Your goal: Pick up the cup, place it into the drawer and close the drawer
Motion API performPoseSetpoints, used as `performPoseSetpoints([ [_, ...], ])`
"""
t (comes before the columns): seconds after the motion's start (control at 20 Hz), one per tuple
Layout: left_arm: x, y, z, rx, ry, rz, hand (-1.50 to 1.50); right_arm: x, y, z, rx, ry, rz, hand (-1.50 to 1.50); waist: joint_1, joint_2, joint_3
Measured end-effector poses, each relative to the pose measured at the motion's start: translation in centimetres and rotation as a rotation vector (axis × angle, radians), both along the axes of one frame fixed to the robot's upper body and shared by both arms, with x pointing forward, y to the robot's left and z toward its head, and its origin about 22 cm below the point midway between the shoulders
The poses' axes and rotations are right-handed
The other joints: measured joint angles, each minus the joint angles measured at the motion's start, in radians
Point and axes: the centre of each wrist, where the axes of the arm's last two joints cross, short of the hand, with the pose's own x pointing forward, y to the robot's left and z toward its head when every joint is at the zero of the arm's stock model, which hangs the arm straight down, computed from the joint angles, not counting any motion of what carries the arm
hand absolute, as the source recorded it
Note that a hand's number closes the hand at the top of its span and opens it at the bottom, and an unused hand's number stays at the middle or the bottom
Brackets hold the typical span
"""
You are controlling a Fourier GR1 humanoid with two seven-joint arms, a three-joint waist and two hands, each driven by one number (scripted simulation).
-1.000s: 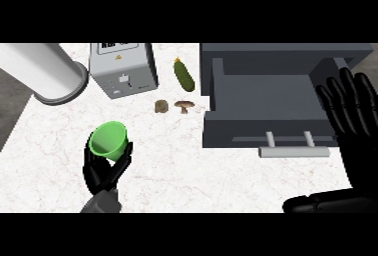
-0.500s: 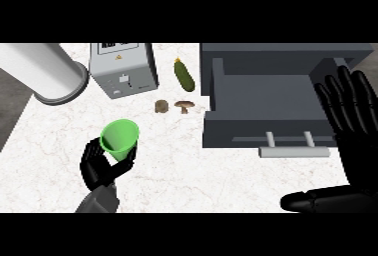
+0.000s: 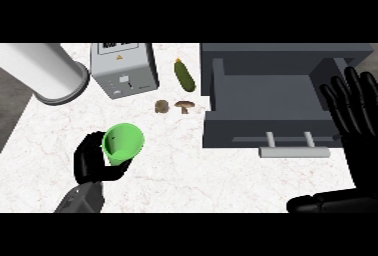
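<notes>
My left hand (image 3: 94, 162) is curled round a green cup (image 3: 122, 143) above the white marble counter (image 3: 192, 170) at the lower left; the cup's mouth tilts toward me. To the right the grey drawer (image 3: 269, 97) stands pulled out, its hollow showing, with a pale bar handle (image 3: 292, 150) on its front. My right hand (image 3: 353, 117) rests at the right edge beside the drawer, fingers straight and pointing up.
A grey boxy appliance (image 3: 124, 70) and a big white cylinder (image 3: 40, 70) stand at the back left. A green cucumber (image 3: 184, 75), a brown mushroom (image 3: 185, 105) and a small brown lump (image 3: 162, 106) lie between the appliance and the drawer.
My left hand has carried the cup a little to the right and up, toward the drawer, and the cup has tilted more. The right hand has stayed put.
</notes>
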Motion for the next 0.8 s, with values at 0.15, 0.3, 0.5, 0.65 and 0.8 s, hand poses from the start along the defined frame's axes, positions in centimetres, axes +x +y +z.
performPoseSetpoints([
  [0.15,1.0,0.6,1.6,-0.003,-0.055,-0.091,1.50,-0.3,-0.1,0.3,-0.005,0.004,0.000,-1.50,0.003,-0.001,0.000],
  [0.3,1.8,0.2,3.3,0.004,-0.102,-0.182,1.50,0.1,-0.3,0.0,-0.006,0.007,-0.008,-1.50,0.008,-0.002,0.001],
  [0.5,2.6,-1.1,6.2,0.023,-0.150,-0.283,1.50,0.4,-0.3,-0.1,0.000,0.015,-0.014,-1.50,0.011,-0.003,0.001],
  [0.65,3.6,-2.3,9.4,0.022,-0.176,-0.336,1.50,0.4,-0.1,-0.2,-0.004,0.018,-0.013,-1.50,0.012,-0.003,0.001],
  [0.8,4.7,-3.9,12.5,0.021,-0.195,-0.372,1.50,0.5,0.0,0.0,-0.002,0.012,-0.014,-1.50,0.009,-0.002,0.001],
])
